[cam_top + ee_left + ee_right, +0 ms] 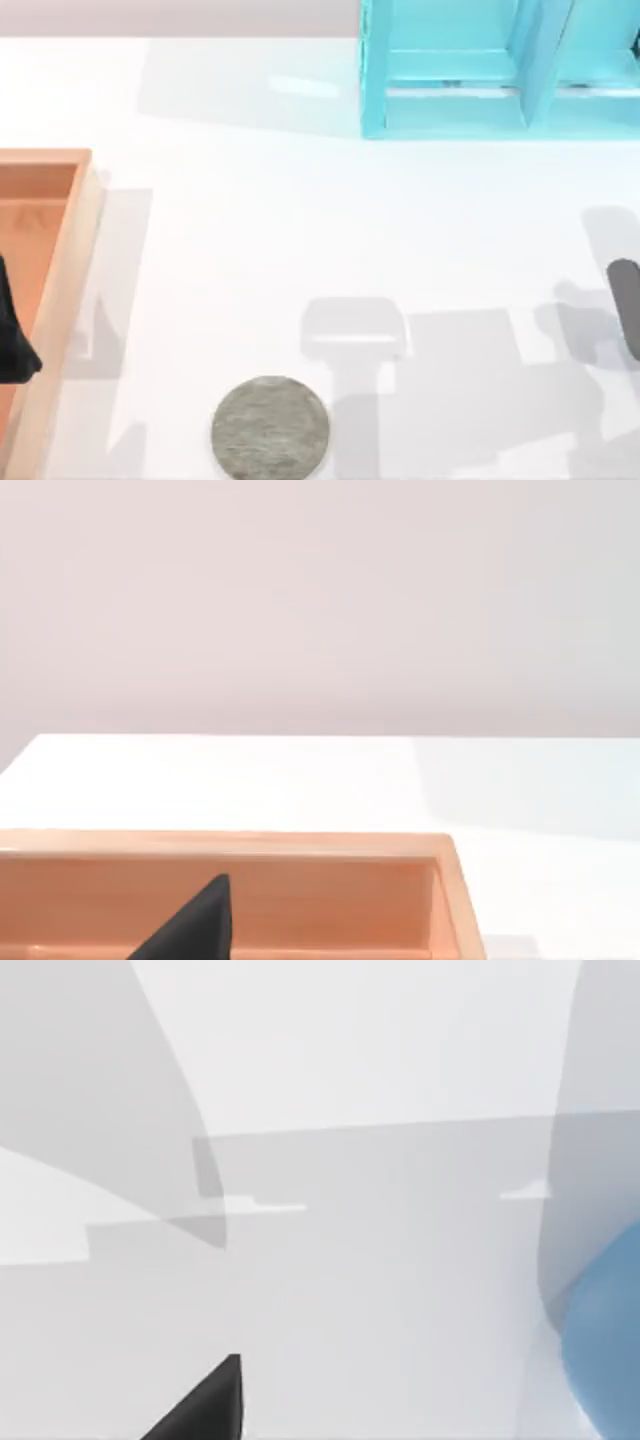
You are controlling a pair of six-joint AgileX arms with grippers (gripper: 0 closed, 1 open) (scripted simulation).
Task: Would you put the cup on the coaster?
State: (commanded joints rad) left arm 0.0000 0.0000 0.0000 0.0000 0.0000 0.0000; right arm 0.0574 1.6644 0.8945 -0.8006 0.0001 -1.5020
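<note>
My right gripper (200, 1405), finger state indiscernible, nears the cup (605, 1345) far from the coaster (270, 427); a misaligned approach may topple the cup.

Blue cup (605, 1345) beside pincer fingertip (205, 1405).

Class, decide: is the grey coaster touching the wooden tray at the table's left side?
Apart. The top view shows a strip of bare white table between the coaster and the wooden tray rim.
</note>
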